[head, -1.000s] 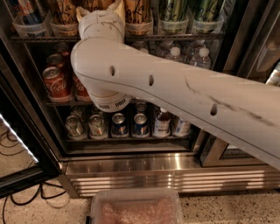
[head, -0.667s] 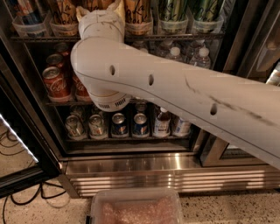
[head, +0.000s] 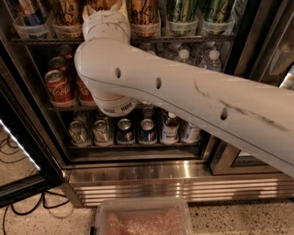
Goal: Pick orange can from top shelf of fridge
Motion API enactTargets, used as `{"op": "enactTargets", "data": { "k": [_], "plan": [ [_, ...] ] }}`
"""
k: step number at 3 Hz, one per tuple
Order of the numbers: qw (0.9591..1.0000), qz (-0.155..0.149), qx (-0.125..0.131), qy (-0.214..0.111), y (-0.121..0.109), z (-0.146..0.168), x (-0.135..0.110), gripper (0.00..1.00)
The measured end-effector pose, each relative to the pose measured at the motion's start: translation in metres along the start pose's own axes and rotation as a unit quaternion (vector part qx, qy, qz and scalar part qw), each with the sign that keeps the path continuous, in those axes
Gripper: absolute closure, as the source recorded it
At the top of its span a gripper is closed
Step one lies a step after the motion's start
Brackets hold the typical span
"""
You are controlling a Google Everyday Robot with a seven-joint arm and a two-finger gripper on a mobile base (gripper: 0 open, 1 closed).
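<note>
One orange can point(head: 144, 13) stands on the top shelf point(head: 183, 39) of the fridge point(head: 138, 175), just right of my tool point(head: 104, 7). Tool sits at that shelf's front edge; clenched or released, I cannot tell.

The cream-white claw point(head: 104, 6) sits at the dark wire top shelf point(head: 193, 39), among orange-gold cans point(head: 143, 13) with black script. The white arm point(head: 183, 92) bears dark scuffs. Red cans point(head: 57, 86) carry white lettering. The fridge point(head: 151, 183) base is ribbed steel.
</note>
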State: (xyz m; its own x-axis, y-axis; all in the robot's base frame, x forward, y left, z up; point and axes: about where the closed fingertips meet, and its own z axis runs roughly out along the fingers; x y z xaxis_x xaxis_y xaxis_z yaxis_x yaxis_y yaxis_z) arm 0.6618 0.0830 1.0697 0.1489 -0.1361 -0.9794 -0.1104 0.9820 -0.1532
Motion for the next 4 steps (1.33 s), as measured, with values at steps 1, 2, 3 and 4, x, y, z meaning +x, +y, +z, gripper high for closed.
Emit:
{"op": "enactTargets", "data": {
  "k": [1,2,3,4],
  "plan": [
    [1.0,0.0,0.0,0.0,0.0,0.0,0.0,1.0],
    [1.0,0.0,0.0,0.0,0.0,0.0,0.0,1.0],
    [0.9999,0.009,0.0,-0.014,-0.006,-0.007,-0.018,1.0],
    [0.9993,0.021,-0.002,-0.031,-0.013,-0.017,-0.038,1.0]
  ]
}}
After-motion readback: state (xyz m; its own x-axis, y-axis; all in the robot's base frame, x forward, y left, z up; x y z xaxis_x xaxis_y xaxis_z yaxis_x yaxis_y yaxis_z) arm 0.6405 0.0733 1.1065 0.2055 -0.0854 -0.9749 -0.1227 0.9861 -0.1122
